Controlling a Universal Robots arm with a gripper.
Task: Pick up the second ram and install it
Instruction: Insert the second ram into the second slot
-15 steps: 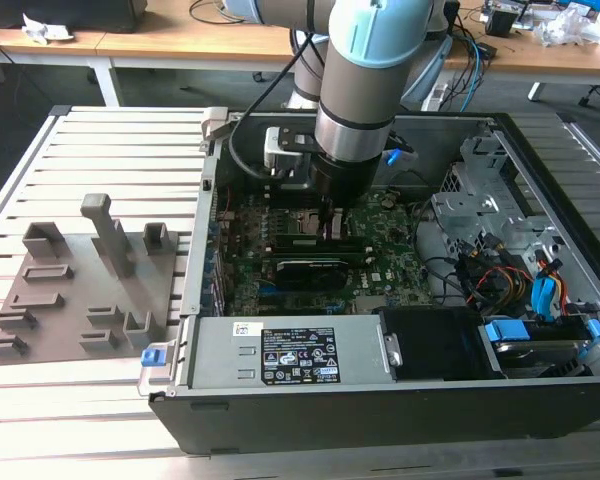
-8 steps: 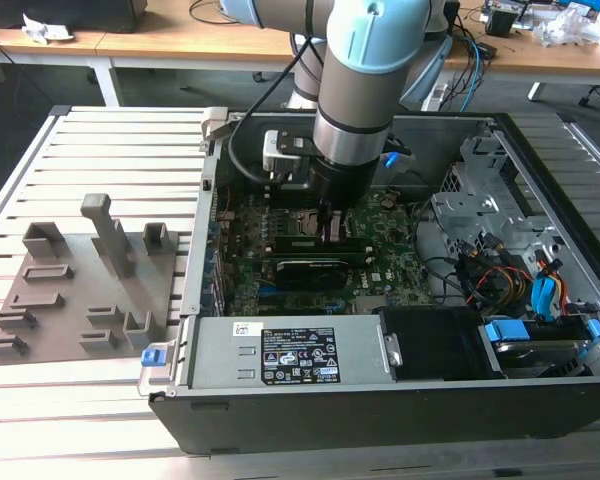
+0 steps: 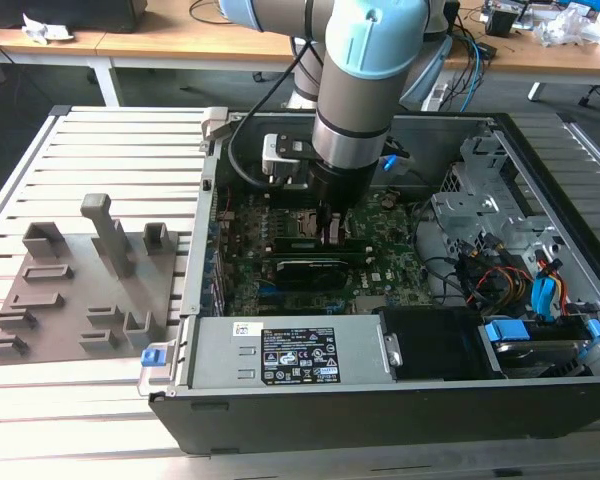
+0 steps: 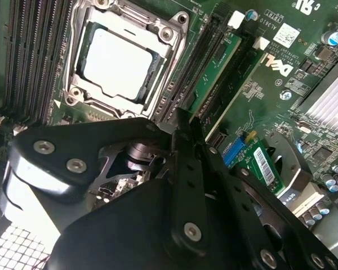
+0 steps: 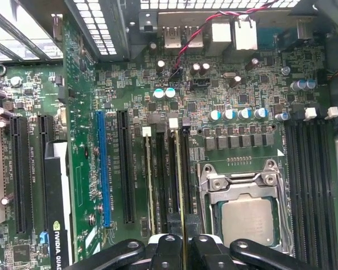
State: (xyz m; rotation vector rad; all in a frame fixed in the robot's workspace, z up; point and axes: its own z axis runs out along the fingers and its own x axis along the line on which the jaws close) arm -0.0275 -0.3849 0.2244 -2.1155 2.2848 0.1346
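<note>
Lab: cabled benches (image 3: 180, 40), slatted worktable (image 3: 110, 160)

You see a matt black end effector (image 4: 183, 169), a dull metal processor lid (image 4: 117, 63), and a matt grey plastic tray (image 3: 80, 290).

The motherboard (image 5: 158, 84) was green, the holder tray (image 3: 70, 290) grey, and the arm's joint cap (image 3: 380, 35) perhaps pale blue.

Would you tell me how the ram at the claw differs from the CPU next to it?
The ram is a long, slim green strip; the CPU is a silvery square. The ram stands on edge, gripped by the claw; the CPU lies flat in its metal frame, untouched. Both sit over the motherboard.
</note>
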